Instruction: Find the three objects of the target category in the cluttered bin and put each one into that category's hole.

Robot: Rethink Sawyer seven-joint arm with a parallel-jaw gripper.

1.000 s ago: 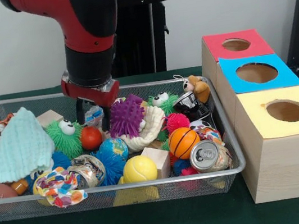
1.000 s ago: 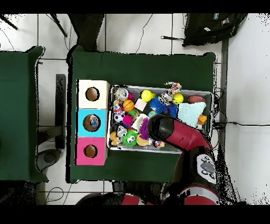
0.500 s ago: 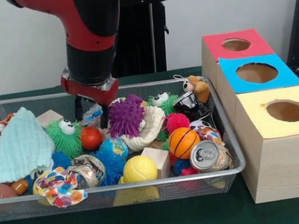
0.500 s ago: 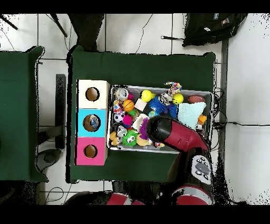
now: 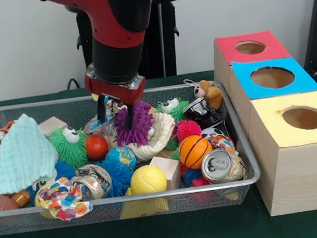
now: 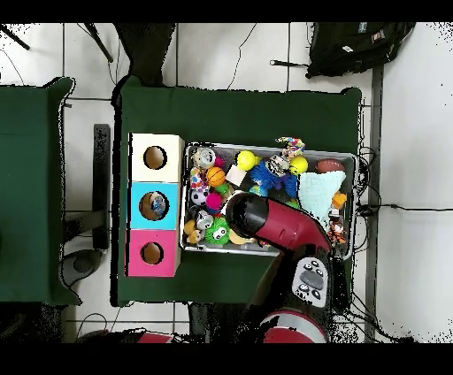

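Observation:
A wire mesh bin (image 5: 129,200) on the green table is packed with toys. My gripper (image 5: 114,115) hangs open at the bin's back middle. Its dark fingers (image 5: 128,115) straddle the left side of a purple spiky ball (image 5: 140,125), and nothing is held between them. A red ball (image 5: 96,146) lies just left of it, and a small basketball (image 5: 194,151) and a yellow ball (image 5: 148,179) lie nearer the front. Three boxes with round holes stand to the right: red (image 5: 250,48), blue (image 5: 271,77) and yellow (image 5: 303,117). In the overhead view the arm (image 6: 265,221) hides the gripper.
A mint cloth (image 5: 16,156) fills the bin's left end. A drinks can (image 5: 221,165), a wooden block (image 5: 167,169), a globe ball (image 5: 120,159), a green spiky toy with eyes (image 5: 69,142) and a plush bear (image 5: 209,93) crowd the rest. A black bag (image 6: 354,44) lies on the floor.
In the front view the gripper has moved right, from above the red ball to over the purple spiky ball, staying open.

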